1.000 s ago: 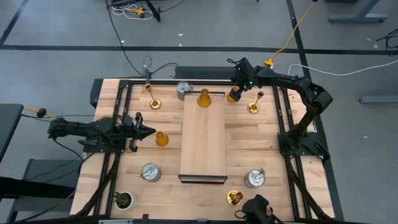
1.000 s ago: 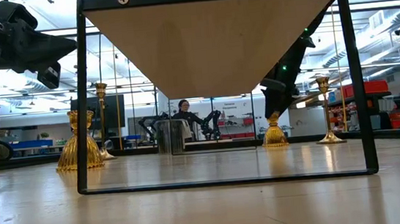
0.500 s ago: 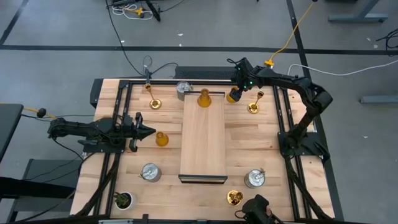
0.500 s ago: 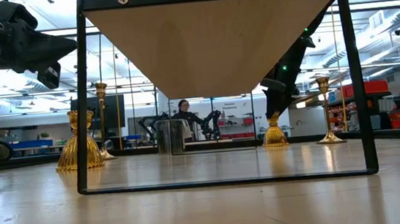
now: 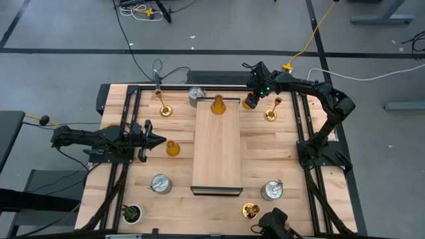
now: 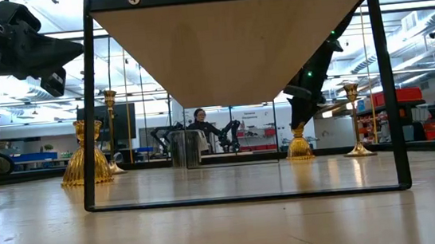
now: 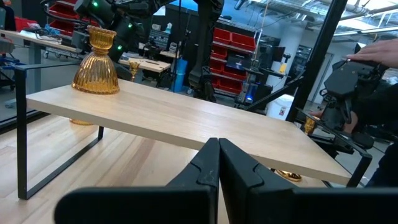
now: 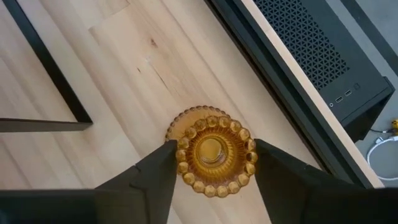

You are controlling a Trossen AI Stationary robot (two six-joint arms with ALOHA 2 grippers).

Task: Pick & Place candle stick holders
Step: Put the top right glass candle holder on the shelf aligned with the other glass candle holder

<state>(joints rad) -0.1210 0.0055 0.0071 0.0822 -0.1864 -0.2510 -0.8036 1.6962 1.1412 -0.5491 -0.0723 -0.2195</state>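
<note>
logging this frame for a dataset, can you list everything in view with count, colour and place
amber holders: 3, orange; one by the left end effector, one on the shelf's far end, one between the right end effector's fingers
gold holders: 3, shiny; two at the far side, one near edge
silver holders: 3, metal; far, near left, near right
plant: 1, green; near left corner
shelf: 1, light wood, black frame; table centre
left end effector: shut, waiting at left
right end effector: fingers around an amber holder

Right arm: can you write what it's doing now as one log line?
right hand | closing around amber candle holder on the table | left hand | shut, waiting beside raised shelf
</note>
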